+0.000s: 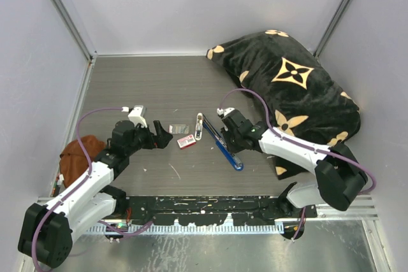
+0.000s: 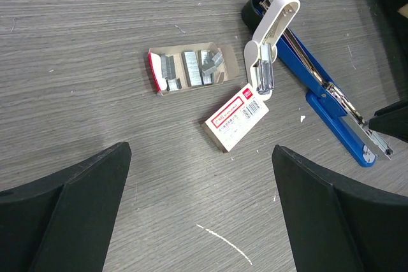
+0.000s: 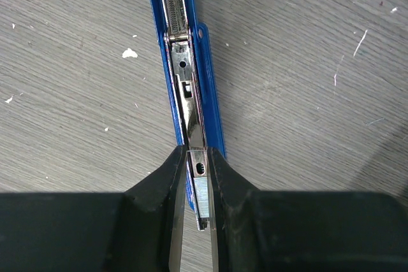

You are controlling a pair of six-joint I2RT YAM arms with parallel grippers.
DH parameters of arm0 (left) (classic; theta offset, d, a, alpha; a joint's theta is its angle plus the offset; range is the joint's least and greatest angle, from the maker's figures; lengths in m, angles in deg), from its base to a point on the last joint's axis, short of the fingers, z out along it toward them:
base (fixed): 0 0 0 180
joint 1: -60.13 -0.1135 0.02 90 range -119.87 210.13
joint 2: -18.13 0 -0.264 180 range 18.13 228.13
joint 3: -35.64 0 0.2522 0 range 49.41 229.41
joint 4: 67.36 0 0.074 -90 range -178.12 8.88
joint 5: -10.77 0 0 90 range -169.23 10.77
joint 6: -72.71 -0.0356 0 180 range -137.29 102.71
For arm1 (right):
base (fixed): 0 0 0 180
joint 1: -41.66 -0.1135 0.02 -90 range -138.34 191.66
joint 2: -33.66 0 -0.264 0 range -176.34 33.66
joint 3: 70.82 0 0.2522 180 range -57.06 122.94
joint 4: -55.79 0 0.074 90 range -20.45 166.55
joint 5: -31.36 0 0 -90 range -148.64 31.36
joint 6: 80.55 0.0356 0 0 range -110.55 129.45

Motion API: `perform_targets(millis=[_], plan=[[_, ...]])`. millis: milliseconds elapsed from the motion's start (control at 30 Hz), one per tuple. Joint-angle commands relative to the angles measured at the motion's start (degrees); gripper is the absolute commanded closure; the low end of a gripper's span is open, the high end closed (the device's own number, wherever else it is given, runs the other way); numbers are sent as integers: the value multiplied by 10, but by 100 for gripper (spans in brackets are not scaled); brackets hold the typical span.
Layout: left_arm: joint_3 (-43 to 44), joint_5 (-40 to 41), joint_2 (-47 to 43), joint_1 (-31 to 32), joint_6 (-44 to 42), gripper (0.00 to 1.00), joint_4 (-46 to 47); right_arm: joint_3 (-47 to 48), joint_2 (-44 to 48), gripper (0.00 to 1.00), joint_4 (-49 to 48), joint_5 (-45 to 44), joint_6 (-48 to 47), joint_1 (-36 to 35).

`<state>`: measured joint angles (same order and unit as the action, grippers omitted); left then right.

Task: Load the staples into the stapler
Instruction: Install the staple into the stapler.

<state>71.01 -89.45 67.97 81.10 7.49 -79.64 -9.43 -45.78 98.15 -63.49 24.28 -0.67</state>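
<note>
One strip of staples clamped in right fingers [image 3: 153, 189]; left fingers [image 2: 64, 208] wide apart, near staples [image 2: 192, 68]

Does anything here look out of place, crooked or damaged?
Yes. A large black patterned cushion fills the back right corner, odd beside office things. The staples sit crooked in their open tray, one block tilted. The stapler looks swung open, not broken.
</note>
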Motion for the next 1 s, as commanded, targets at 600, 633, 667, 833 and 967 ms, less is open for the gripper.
perform_targets(millis=[600, 633, 667, 833, 967], plan=[[-3, 11, -7, -1, -6, 5, 27, -115, 107, 91, -105, -132, 47, -91], [-4, 11, -7, 0, -7, 5, 27, -118, 107, 91, -107, -133, 50, -93], [-4, 11, -7, 0, -7, 4, 27, -120, 106, 91, -108, -135, 51, -95], [-7, 14, -10, -1, -8, 5, 29, -123, 108, 91, -108, -149, 67, -103], [-10, 14, -9, 0, -8, 5, 34, -135, 120, 91, -114, -158, 87, -111]])
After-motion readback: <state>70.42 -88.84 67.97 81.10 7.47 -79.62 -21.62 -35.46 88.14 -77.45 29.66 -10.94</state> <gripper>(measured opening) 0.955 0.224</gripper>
